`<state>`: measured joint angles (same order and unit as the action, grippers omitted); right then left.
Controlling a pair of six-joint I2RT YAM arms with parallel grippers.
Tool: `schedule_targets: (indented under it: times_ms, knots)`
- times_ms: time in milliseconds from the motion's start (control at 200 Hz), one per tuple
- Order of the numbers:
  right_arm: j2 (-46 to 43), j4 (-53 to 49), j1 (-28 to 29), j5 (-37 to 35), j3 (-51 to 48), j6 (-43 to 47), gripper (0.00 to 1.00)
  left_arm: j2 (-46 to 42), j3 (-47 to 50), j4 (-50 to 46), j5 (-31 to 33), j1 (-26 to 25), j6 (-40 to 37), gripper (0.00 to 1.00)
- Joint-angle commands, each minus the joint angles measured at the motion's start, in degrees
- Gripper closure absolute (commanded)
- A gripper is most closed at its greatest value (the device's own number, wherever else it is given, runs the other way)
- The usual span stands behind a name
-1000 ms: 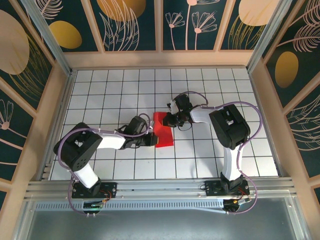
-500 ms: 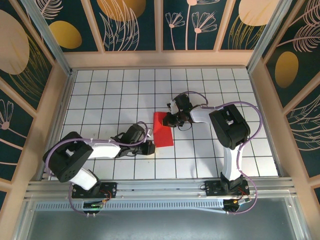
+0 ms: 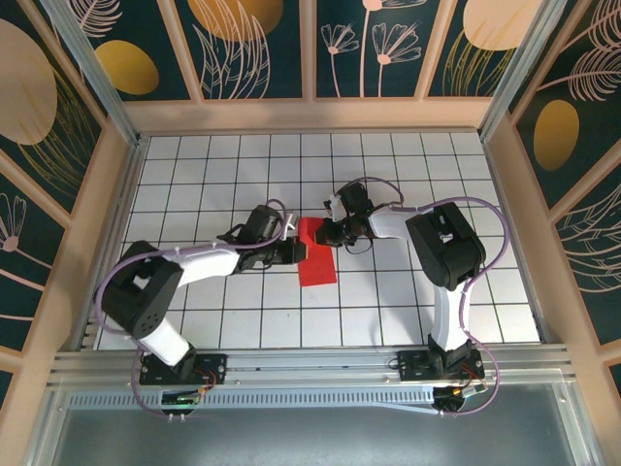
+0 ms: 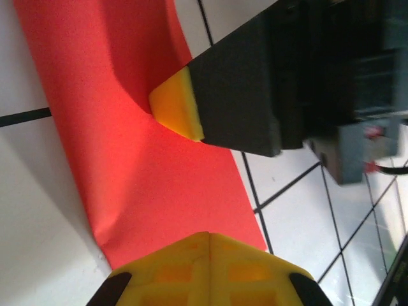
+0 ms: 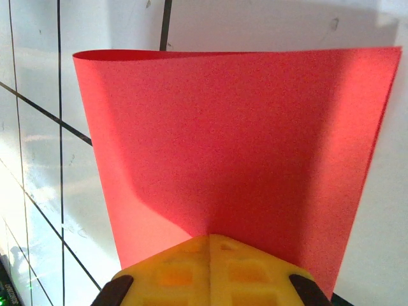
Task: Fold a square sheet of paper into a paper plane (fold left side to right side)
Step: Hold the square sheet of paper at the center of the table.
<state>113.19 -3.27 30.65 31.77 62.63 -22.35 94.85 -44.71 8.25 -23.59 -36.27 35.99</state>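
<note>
The left arm point(image 3: 184, 272) reaches from its base at the near left across the white gridded desk point(image 3: 408, 311) toward the middle. The left gripper point(image 3: 296, 251) sits at the left edge of the red sheet of paper point(image 3: 316, 254). Its jaws are closed, the two yellow tips meeting with no gap in the left wrist view, right at the border of the paper. Whether they pinch that edge or only rest against it cannot be told. The paper shows a small pucker just beside them.

The red sheet of paper lies near the middle of the desk between the two grippers, as a rectangle narrower than it is long, its long side running near to far. In the right wrist view its far edge curves up a little off the desk instead of lying flat.

The right gripper point(image 3: 328, 233) is at the far right part of the sheet. Its jaws are closed too, and the left wrist view shows its yellow tip pressed down into the paper, denting it. The right arm point(image 3: 441, 243) bends back to its base at the near right.
</note>
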Motion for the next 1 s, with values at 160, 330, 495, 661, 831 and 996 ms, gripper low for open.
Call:
schedule_targets:
  times_ms: [160, 330, 495, 661, 831, 996]
  knots:
    - [2.20, -3.34, 0.37, -3.78, -0.84, 1.58, 1.00, 8.54, -3.63, -0.87, -0.54, -0.03, -1.65, 0.98]
    - [1.23, -2.82, 0.37, -3.30, -0.65, 1.27, 1.00, 10.79, -2.20, -0.61, 0.13, -0.20, -1.29, 0.98]
    - [-0.58, -2.22, 0.37, -1.40, 0.91, 0.58, 1.00, 11.75, -1.31, -2.36, 2.32, -1.38, -1.45, 0.98]
    - [-4.56, -4.12, 0.37, -2.06, 3.68, 1.12, 1.00, 12.09, -0.73, -1.75, 2.50, -2.02, -0.23, 0.98]
    - [-10.99, -5.77, 0.37, -3.42, -0.80, 1.26, 1.00, 11.89, -1.36, -1.83, 2.95, -2.77, 0.23, 0.98]
    - [-14.56, -3.59, 1.95, -0.71, -7.84, -1.32, 1.00, 11.85, -1.87, -2.18, 3.02, -3.02, 0.38, 0.98]
